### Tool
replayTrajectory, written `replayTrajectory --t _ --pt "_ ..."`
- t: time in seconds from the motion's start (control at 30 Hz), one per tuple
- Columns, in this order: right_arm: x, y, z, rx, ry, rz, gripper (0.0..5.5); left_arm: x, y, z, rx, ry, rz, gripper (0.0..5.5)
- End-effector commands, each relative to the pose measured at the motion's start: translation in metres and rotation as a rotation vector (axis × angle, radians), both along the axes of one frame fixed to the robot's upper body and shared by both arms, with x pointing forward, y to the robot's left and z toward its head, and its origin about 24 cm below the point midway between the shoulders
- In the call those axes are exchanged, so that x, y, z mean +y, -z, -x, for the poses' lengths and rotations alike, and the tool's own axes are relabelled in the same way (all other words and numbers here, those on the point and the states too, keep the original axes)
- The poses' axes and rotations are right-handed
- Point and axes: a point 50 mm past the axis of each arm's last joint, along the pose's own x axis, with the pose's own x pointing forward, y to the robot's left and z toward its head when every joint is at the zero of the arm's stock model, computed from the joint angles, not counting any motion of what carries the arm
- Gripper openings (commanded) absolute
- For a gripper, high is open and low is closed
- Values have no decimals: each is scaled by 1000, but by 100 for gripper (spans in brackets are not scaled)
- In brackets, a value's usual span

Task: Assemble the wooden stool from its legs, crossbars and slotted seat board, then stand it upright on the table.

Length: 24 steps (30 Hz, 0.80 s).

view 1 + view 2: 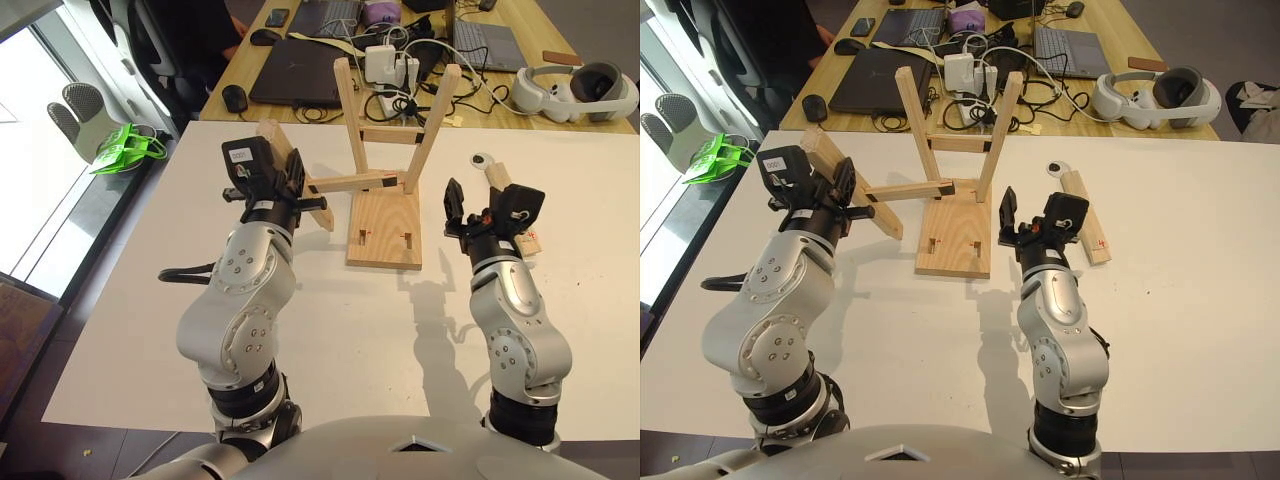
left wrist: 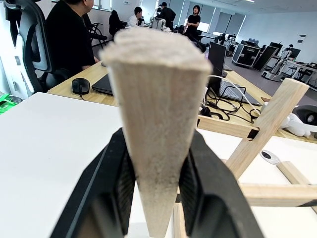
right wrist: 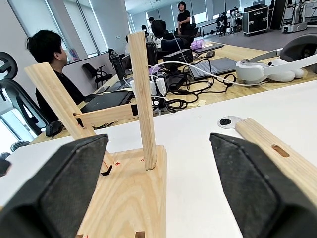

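The slotted seat board [image 1: 384, 228] lies flat mid-table. Two legs [image 1: 351, 110] rise from its far end, tilted apart and joined by a crossbar [image 1: 390, 135]. My left gripper [image 1: 305, 188] is shut on a third wooden leg [image 2: 156, 99], held slanted just left of the board. A second crossbar [image 1: 355, 182] juts from this leg, its other end free in the air over the board. My right gripper [image 1: 487, 205] stands open just right of the board, nothing between its fingers. A loose leg [image 1: 1085, 215] lies flat on the table beyond it.
A white round disc [image 1: 483, 158] sits by the loose leg's far end. Behind the white table [image 1: 150, 300] stands a wooden desk with laptops, a mouse [image 1: 234, 97], cables and a headset [image 1: 580, 90]. A green bag [image 1: 125, 148] lies off the table's left edge.
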Motion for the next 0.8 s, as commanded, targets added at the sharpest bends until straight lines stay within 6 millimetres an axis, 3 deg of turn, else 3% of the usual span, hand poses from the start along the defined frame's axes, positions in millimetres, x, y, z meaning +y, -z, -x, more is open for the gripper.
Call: replayTrajectory --t 0.03,0.8 --pt "4 3 1 26 7 -21 379 -5 2 1 13 11 43 104" --pt "7 6 2 46 3 -14 379 -6 -2 -1 -1 12 48 104"
